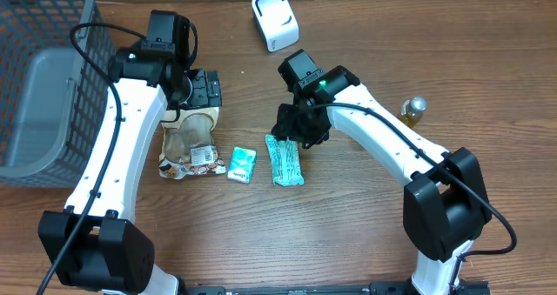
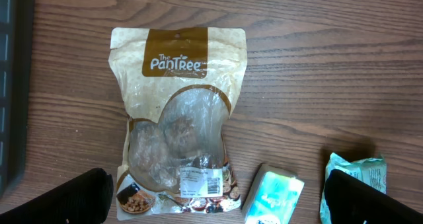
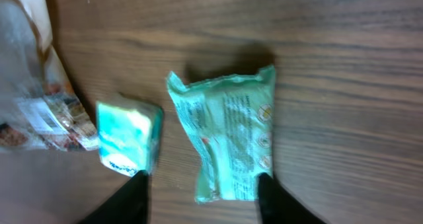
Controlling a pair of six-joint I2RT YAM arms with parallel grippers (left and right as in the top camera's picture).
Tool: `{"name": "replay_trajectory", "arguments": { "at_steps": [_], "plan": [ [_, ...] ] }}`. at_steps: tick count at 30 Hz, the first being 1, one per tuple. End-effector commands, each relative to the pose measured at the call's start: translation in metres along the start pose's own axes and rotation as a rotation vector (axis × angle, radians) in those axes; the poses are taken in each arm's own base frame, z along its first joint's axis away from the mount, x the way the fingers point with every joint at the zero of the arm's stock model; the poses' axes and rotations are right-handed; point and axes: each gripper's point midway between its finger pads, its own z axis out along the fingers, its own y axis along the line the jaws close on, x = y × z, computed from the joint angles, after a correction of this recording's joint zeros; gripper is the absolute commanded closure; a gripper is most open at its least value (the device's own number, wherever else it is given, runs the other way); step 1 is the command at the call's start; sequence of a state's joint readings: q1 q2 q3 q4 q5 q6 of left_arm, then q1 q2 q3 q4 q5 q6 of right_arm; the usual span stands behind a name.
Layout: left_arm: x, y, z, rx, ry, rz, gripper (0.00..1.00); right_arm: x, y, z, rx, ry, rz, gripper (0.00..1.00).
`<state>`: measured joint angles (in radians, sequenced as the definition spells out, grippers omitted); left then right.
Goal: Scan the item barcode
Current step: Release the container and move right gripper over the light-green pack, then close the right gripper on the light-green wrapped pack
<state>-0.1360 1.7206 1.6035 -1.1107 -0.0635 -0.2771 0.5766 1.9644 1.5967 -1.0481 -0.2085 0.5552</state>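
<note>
Doing now: you are reaching for the green packet (image 3: pixel 228 135) with the right gripper (image 3: pixel 203 184).
Right gripper: its two fingers are apart, one on each side of the packet's end. One finger is at the packet's edge and the other has a gap. It holds nothing yet.
Left gripper (image 2: pixel 218 178): wide open and holding nothing. It hangs above the big snack bag (image 2: pixel 177 118).
Where the packet is: flat on the bench (image 1: pixel 365 234), just beside the small green box (image 3: pixel 129 135), and well apart from the white scanner (image 1: pixel 274 19) at the back.
Done: not much, I think. No item is lifted.
Left to do: you need to close on the packet, pick it up, carry it to the scanner and show its barcode. I cannot see a barcode on the packet from here.
</note>
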Motion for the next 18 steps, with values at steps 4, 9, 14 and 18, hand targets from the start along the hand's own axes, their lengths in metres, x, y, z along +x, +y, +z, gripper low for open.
{"name": "replay_trajectory", "arguments": {
  "at_steps": [4,9,14,18],
  "plan": [
    [-0.004,0.000,-0.003,0.007,-0.011,0.014,0.00,-0.002,0.008,-0.005,-0.044,-0.014,-0.009,0.90],
    [-0.004,0.000,-0.003,0.007,-0.011,0.014,0.00,0.015,0.004,0.007,-0.018,0.029,-0.018,0.90],
    [-0.004,0.000,-0.003,0.007,-0.011,0.014,0.00,0.035,-0.006,0.026,0.013,0.078,-0.024,0.89],
    [-0.004,0.000,-0.003,0.007,-0.011,0.014,0.00,0.038,-0.011,0.035,0.018,0.078,0.006,0.89]
  ]
}}
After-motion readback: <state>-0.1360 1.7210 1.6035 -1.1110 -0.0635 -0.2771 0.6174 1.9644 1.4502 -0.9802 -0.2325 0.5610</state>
